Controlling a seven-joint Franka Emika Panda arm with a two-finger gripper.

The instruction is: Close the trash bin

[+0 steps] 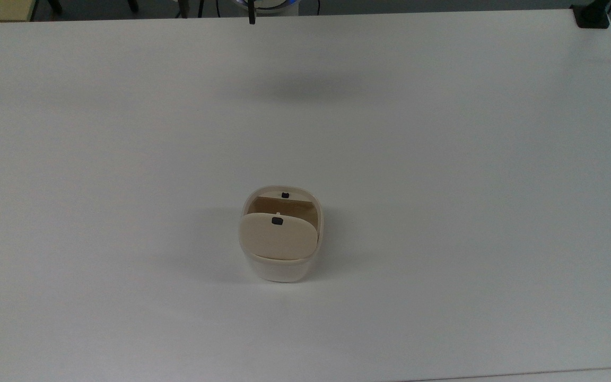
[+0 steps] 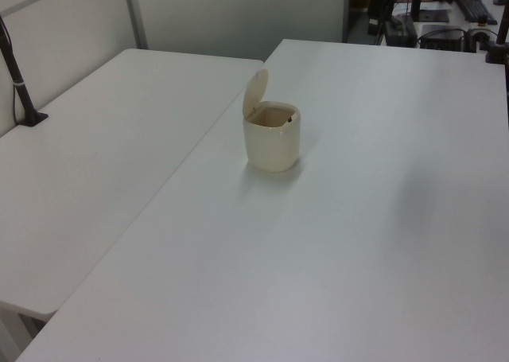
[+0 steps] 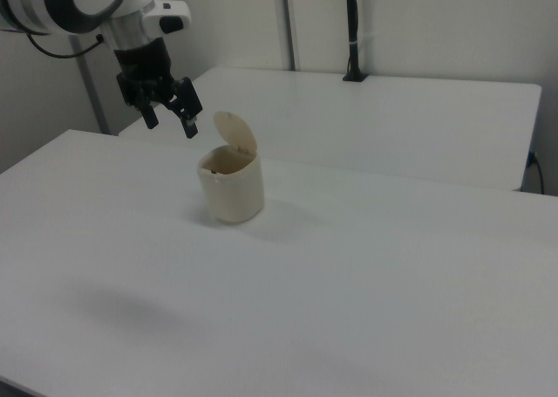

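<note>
One item on table: trash bin (image 1: 280, 268), small, cream-white plastic, rounded-square body w/ softly curved walls, slightly tapering toward base. Stands upright on white table (image 1: 443, 159), roughly mid-width in the top view, a bit toward the top view's lower edge; nothing else near it on the surface.

Lid (image 1: 278, 236): beige, darker than body, rounded-square, hinged at one side of rim, raised nearly upright so bin is open. Small black square button (image 1: 277, 221) near lid's free edge. Second small black mark (image 1: 285, 194) on the rim opposite the hinge. Interior tan-brown; contents not discernible.

Left view: bin (image 2: 272, 139) at centre, lid (image 2: 255, 91) standing up on the left view's left side of rim. 2nd white table (image 2: 95, 171) abuts on the left view's left.

Right view: bin (image 3: 231, 186) w/ lid (image 3: 237, 134) up at the right view's right of rim. Gripper (image 3: 171, 111) hangs in air to the right view's upper left of bin, well away from it; black fingers (image 3: 190, 118) spread apart, nothing between them. Arm (image 3: 78, 4) white w/ black joints, entering from the right view's top-left corner
</note>
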